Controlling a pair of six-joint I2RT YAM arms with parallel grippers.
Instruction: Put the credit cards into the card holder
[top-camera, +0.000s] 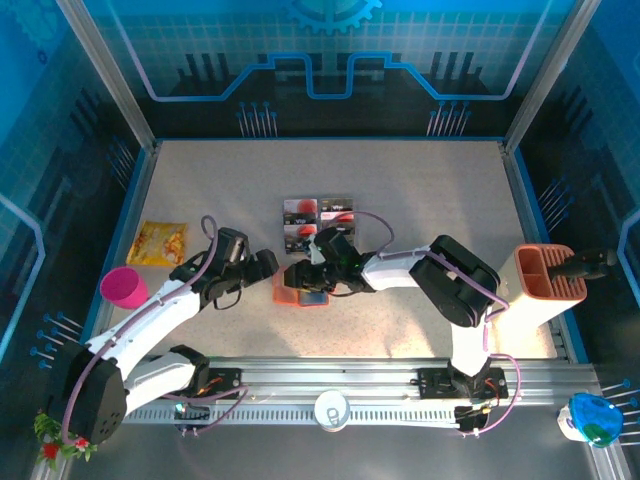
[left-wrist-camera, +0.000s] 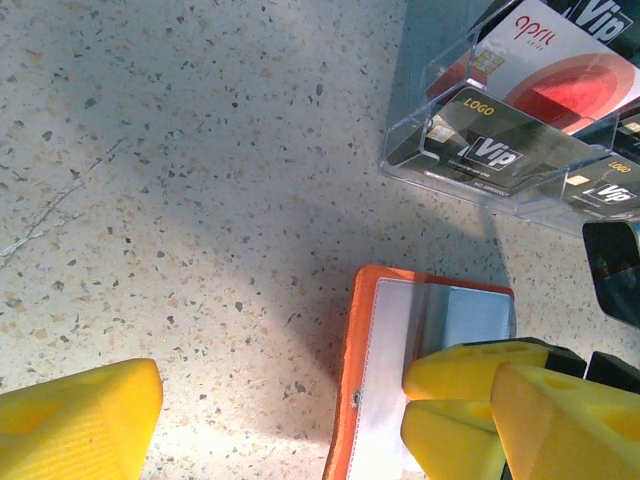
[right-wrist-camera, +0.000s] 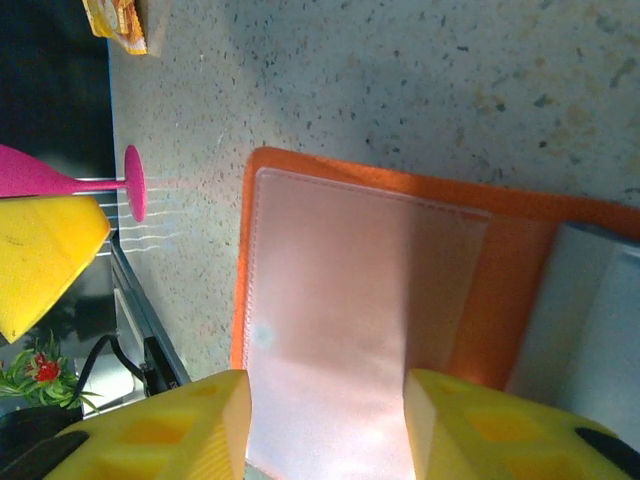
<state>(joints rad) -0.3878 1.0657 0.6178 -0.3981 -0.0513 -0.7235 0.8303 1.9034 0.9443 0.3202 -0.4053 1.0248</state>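
**Inspector A:** What does the overhead view add?

**Inspector B:** Both arms in full. The left arm stretches from its base toward mid-table. The right arm is folded at the elbow, with its forearm pointing left. The left gripper (top-camera: 266, 262) is just beside the card holder (top-camera: 298, 293), and the right gripper (top-camera: 303, 274) is over it.

**Inspector A:** And the wrist cameras?

**Inspector B:** The left wrist view shows the credit cards (left-wrist-camera: 560, 70) racked in a clear tray (left-wrist-camera: 405, 150), near the holder's far edge. The right wrist view shows the holder lying open and flat.

**Inspector A:** Tool states?

**Inspector B:** The left jaws are spread wide and empty. The right jaws are partly spread astride the holder's clear pocket, and I see nothing pinched.
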